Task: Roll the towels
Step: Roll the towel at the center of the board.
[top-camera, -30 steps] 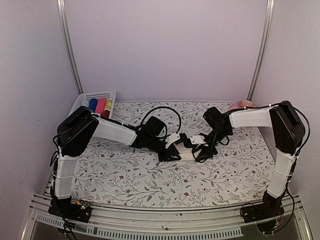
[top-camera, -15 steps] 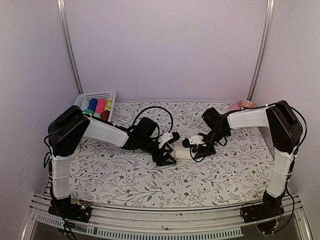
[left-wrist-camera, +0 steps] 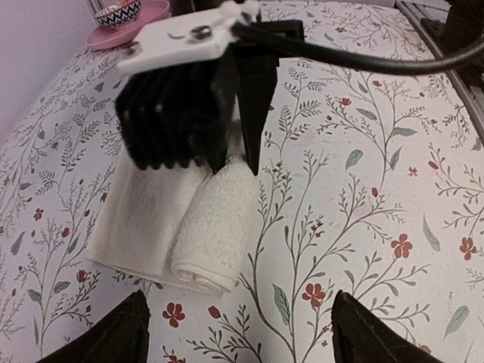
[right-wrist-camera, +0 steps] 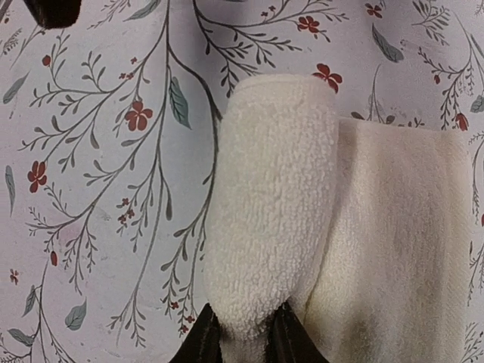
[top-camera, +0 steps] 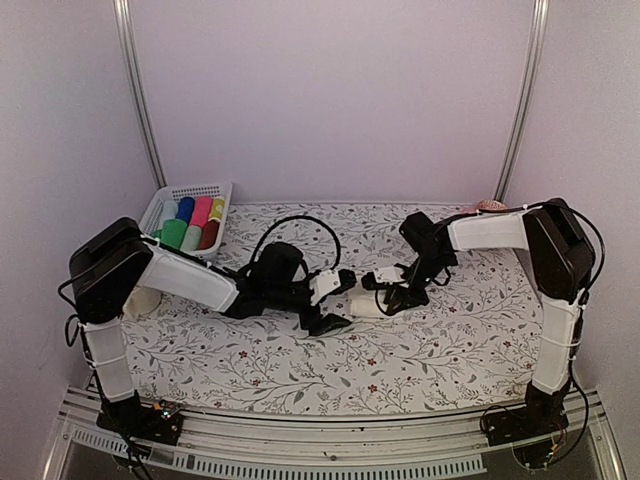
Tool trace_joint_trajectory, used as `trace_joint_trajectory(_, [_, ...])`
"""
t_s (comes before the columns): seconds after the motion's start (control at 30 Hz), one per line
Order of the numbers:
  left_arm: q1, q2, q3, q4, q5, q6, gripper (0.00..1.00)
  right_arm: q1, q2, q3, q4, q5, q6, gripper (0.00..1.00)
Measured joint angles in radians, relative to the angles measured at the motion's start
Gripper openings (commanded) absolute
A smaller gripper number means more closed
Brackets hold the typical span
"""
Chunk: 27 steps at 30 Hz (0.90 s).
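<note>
Right wrist: right gripper (right-wrist-camera: 242, 336) pinches the half-rolled cream towel (right-wrist-camera: 276, 197); left gripper (left-wrist-camera: 238, 336) spread apart beside it.

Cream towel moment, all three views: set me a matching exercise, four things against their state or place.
Things:
1. cream towel
2. left gripper
3. right gripper
4. white basket

States or places:
A. pinching the end of the roll
B. at the back left, with coloured rolls in it
C. partly rolled, the rest lying flat
D. spread wide, holding nothing

Pairs: 1-C, 2-D, 3-A, 4-B
</note>
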Motion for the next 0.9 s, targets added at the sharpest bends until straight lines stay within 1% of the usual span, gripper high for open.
trace_joint_trajectory(0.17, [-0.086, 0.0, -0.043, 0.04, -0.112, 0.099, 0.75, -0.002, 0.037, 0.063, -0.092, -0.043, -0.01, 0.2])
trace_joint_trajectory(0.43, [-0.143, 0.002, -0.046, 0.073, -0.209, 0.183, 0.72, -0.003, 0.084, 0.117, -0.256, -0.136, -0.067, 0.2])
trace_joint_trajectory(0.6, [-0.151, 0.02, -0.042, 0.08, -0.239, 0.214, 0.71, -0.003, 0.094, 0.121, -0.318, -0.17, -0.093, 0.2])
trace_joint_trajectory(0.7, [-0.161, 0.056, -0.026, 0.08, -0.247, 0.228, 0.71, -0.002, 0.1, 0.122, -0.349, -0.182, -0.106, 0.2])
trace_joint_trajectory(0.9, [-0.183, 0.088, -0.025, 0.078, -0.253, 0.249, 0.7, -0.003, 0.107, 0.128, -0.372, -0.192, -0.115, 0.2])
